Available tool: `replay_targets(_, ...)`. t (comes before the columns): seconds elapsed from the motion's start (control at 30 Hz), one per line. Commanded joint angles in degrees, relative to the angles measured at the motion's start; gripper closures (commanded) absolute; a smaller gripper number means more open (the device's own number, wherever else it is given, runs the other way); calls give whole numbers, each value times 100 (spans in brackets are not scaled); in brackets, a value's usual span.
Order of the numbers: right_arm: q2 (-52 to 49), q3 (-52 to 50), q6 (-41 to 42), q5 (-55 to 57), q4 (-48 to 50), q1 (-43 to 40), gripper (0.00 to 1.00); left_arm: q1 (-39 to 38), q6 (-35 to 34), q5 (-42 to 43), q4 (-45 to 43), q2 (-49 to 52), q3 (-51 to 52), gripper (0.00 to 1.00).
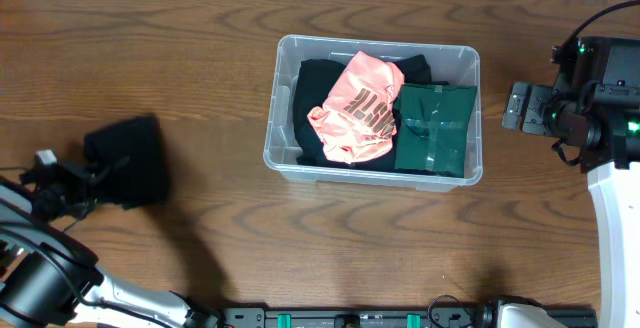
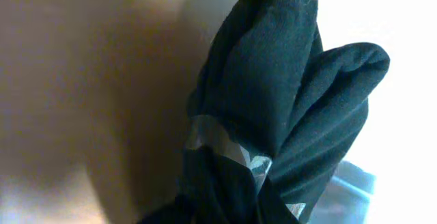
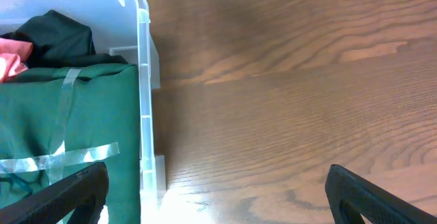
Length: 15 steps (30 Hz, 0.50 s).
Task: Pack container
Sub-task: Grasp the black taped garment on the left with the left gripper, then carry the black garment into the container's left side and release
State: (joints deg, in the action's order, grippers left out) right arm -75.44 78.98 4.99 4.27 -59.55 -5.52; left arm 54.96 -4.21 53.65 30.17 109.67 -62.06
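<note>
left claw (image 1: 92, 176) is clamped on the black taped bundle (image 1: 130, 158), well left of the container (image 1: 372, 174) at mid-table. right claw (image 3: 217, 175) hangs spread beside its right wall. i judge the carry comes next: lift, clear the rim, release over the pink garment (image 1: 355, 108).

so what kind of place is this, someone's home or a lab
Most likely a robotics lab or test bench, not a home: a robot's left arm and right arm flank a wood-grain table, and a clear container holding a taped green bundle sits staged between them.
</note>
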Motion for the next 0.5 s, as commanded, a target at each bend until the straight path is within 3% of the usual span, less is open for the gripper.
replay_targets(0.0, 2, -4, -35, -24, -2, -31, 1, -476, -752, 1233, -11, -461, -313, 94)
replay_targets(0.3, 2, -4, -35, -22, -9, -31, 1, -2669, -796, 1222, -83, -1934, -662, 94)
replay_targets(0.47, 2, -4, -35, -22, -13, -31, 1, -4201, -778, 177, -92, -2693, -772, 94)
